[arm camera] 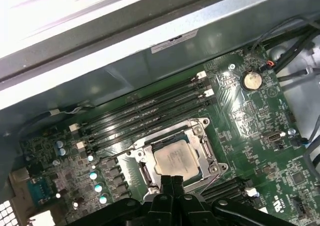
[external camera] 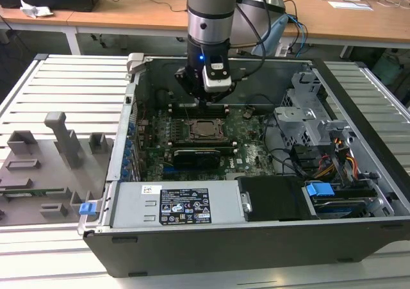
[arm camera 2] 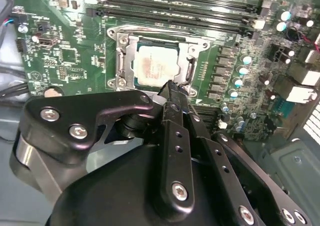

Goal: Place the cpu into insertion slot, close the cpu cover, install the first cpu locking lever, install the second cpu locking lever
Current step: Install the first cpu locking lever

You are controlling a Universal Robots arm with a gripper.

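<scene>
The black two-fingered hand (arm camera: 172, 179), pinched narrow and apparently empty, hovers just beside the small silvery-grey square cpu (arm camera: 175, 158), which lies flat, framed by the silvery metal windowed cpu cover (arm camera: 206, 144) on the green motherboard (arm camera: 250, 116).

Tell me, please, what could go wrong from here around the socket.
The gripper has its tips right at the edge of the cover; a slip could scrape the cpu showing through its window. The memory slots lie close beside the socket, so a sideways swing may strike them.
</scene>
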